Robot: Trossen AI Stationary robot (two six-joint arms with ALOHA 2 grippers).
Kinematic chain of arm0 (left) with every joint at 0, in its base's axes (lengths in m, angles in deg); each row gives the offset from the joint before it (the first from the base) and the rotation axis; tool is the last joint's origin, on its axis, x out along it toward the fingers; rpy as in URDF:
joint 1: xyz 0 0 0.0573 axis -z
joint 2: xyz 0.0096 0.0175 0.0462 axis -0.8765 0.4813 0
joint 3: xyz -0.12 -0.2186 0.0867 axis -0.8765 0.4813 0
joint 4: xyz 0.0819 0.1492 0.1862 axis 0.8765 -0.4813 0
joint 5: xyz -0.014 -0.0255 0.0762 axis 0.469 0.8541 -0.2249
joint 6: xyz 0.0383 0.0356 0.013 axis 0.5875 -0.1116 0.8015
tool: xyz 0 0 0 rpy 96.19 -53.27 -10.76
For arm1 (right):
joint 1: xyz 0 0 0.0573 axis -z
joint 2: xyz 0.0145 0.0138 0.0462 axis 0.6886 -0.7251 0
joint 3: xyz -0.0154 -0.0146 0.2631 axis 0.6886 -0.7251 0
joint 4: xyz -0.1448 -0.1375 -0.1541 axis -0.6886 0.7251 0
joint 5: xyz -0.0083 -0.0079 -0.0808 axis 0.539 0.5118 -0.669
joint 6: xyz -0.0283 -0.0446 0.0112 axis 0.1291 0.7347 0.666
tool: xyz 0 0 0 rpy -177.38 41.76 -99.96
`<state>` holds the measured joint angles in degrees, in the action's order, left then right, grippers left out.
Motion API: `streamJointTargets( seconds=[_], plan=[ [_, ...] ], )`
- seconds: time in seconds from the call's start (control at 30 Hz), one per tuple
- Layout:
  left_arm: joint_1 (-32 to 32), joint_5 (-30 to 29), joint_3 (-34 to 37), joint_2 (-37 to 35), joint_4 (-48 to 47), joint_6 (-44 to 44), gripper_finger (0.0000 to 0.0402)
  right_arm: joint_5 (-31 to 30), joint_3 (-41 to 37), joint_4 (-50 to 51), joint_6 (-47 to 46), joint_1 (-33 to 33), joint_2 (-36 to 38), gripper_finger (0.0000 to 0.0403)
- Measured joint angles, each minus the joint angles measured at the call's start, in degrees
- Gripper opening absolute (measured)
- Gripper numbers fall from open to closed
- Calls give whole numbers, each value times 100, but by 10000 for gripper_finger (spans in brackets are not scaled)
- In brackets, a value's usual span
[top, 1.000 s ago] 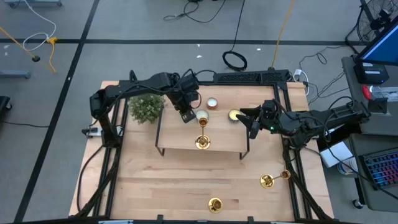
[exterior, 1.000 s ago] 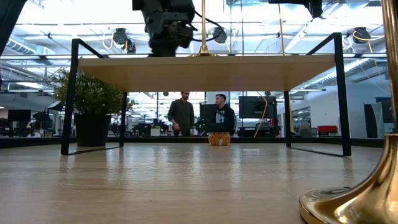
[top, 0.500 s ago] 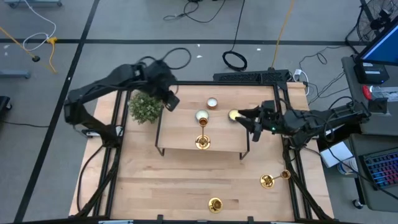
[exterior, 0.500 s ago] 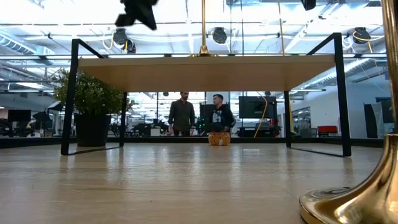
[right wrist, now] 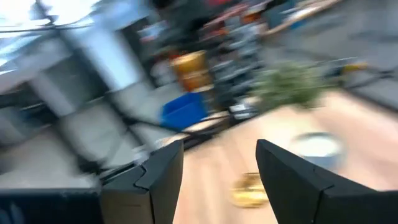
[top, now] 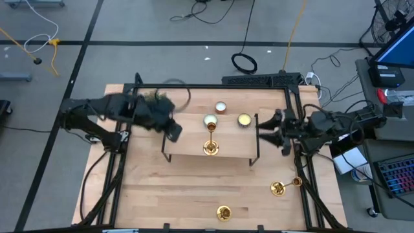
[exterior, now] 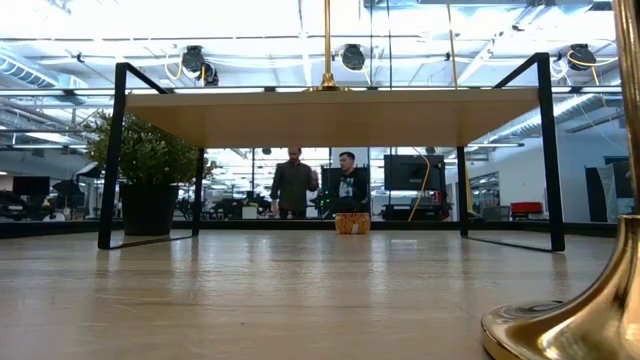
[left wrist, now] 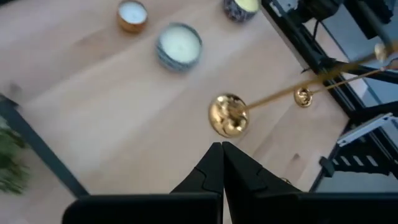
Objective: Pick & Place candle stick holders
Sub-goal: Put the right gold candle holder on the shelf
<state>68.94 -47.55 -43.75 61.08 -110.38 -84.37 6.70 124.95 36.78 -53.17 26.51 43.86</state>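
Note:
One gold candle stick holder stands by its round base on a low wooden shelf; in the low view its stem rises from the shelf top. A second holder stands upright on the table at the near right. A third stands at the near edge, and looms at the right of the low view. My left gripper hangs shut above the shelf's left end; its wrist view looks down on the holder's base. My right gripper stands open at the shelf's right end, holding nothing.
Of three round candles, one sits on the table behind the shelf and two on the shelf top. A bushy green plant stands at the shelf's far left, mostly under my left arm in the high view. Black frame rails run along both table sides.
My left gripper, shut throughout, has risen from over the shelf's far side, swung toward the table's left edge, come back over the shelf's left end and rolled at the wrist. My right gripper has turned and drawn back a little toward the right edge, away from the gold candle.

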Motion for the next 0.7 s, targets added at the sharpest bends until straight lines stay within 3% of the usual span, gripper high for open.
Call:
streamJointTargets(
  seconds=[0.13,0.23,0.57,0.7],
  plan=[
    [740,-722,9,267,74,-786,3,-1178,0,877,-330,4,487,182],
    [1166,-986,9,452,99,-1263,3,-1435,0,1283,-635,4,834,168],
    [1775,-1111,9,1051,561,-1909,4,-1312,0,3715,-1377,4,1608,137],
    [1910,-1213,7,1066,730,-1998,4,-844,0,4328,-1547,4,1693,134]
  ],
)
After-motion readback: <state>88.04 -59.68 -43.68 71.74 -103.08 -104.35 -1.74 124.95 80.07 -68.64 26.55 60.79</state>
